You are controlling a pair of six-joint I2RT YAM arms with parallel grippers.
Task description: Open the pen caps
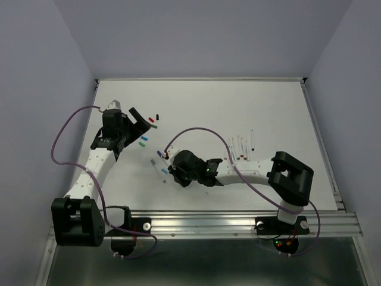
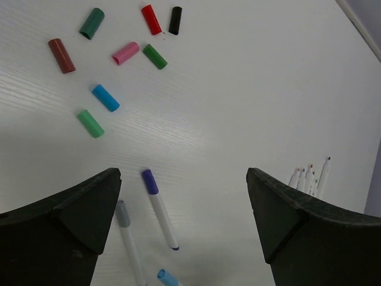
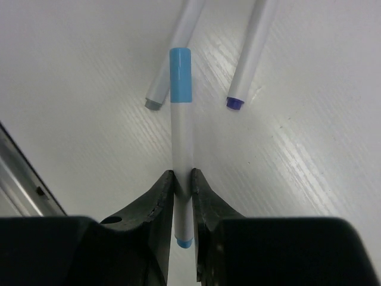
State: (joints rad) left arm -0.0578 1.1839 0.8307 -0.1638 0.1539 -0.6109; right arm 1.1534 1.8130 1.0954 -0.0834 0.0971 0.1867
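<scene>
Pen with blue cap is clenched in your right gripper, mid-barrel visible between its fingers. Left gripper gapes empty.

A white table sits enclosed by plain pale lavender walls on three sides, evenly lit. An aluminium rail runs along its near edge, with a dark surface below it.
</scene>
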